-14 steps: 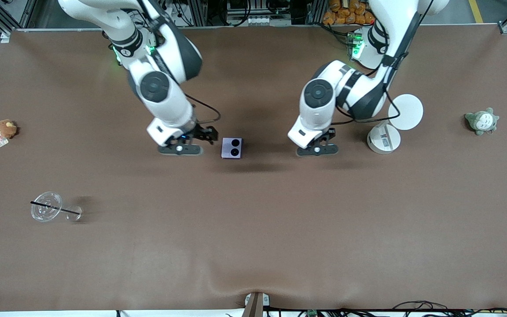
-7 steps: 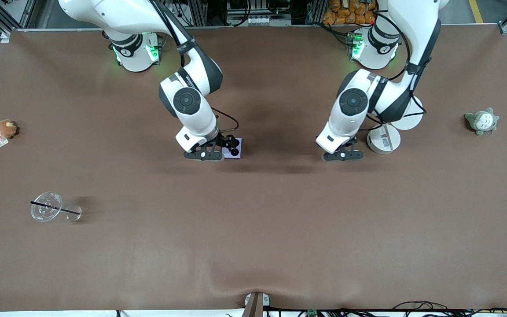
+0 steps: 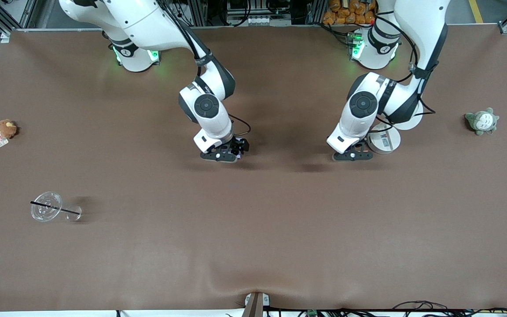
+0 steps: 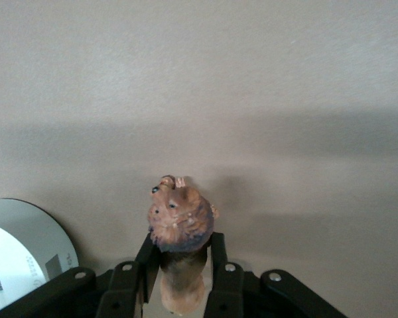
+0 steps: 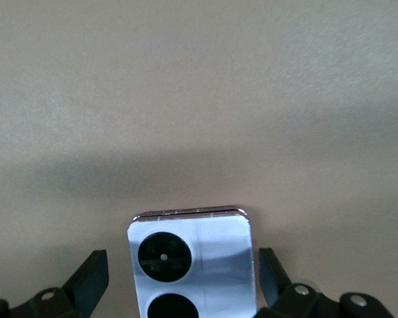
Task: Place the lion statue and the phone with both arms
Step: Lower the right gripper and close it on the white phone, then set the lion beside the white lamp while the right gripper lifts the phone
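The lion statue [image 4: 180, 222], small and reddish-brown, is clamped between the fingers of my left gripper [image 4: 182, 246]. That gripper [image 3: 353, 154] is low over the table beside the white stand's round base. The phone [image 5: 192, 262], pale lilac with two black camera circles facing up, lies flat on the table mat. My right gripper [image 5: 182, 273] is open and straddles it, one finger [image 5: 91, 278] on each side with a gap between finger and phone. In the front view the right gripper [image 3: 225, 153] covers nearly all of the phone.
A white stand [image 3: 384, 141] with a round base is beside the left gripper and also shows in the left wrist view [image 4: 20, 255]. A brown plush with a tag [image 3: 5, 129], a grey-green plush [image 3: 481, 121] and a tipped clear cup with a black straw [image 3: 47, 207] lie apart.
Both arms moved toward the left arm's end of the table. The right gripper came over the phone, which was in plain sight before. The left gripper came up against the white stand.
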